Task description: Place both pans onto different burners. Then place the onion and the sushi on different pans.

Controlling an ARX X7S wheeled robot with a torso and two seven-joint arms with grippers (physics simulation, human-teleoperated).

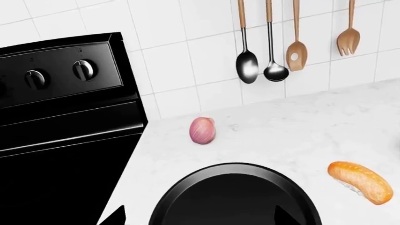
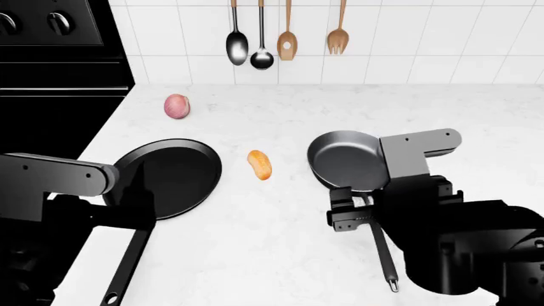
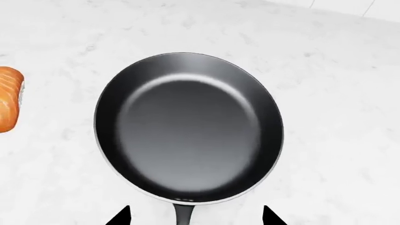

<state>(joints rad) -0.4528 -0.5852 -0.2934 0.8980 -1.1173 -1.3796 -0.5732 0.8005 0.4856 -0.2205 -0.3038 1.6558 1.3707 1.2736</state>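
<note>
I am at the first step: both pans sit on the white table point(image 2: 281, 255), neither on a burner yet. Seen from my head, the black stove point(image 2: 51, 83) fills the 9 to 11 o'clock side, its cooktop so dark that I cannot make out any burner rings on it.

My left hand point(image 1: 200, 216) hangs over the handle end of the black skillet point(image 2: 170, 177). In the left wrist view only two dark fingertips point(image 1: 115, 216) peek in at the frame edge, spread wide apart, with the skillet's rim between them and nothing gripped. From my head the left arm covers the spot where handle meets pan, so I cannot tell how close the fingers are to the handle.

The onion point(image 2: 176, 106) lies at 12 o'clock from the skillet, well apart from it. The sushi point(image 2: 260, 164) lies between the two pans, near the skillet's 3 o'clock rim.

The grey steel pan point(image 2: 347, 159) sits right of the sushi, its thin handle running toward 6 o'clock. My right hand point(image 3: 195, 216) hovers over the root of that handle, fingers wide on either side, not closed.

Next, I judge, each hand must drop onto its handle, close firmly, then carry its pan toward 9 o'clock to the stove, the skillet first since it is nearer.
</note>
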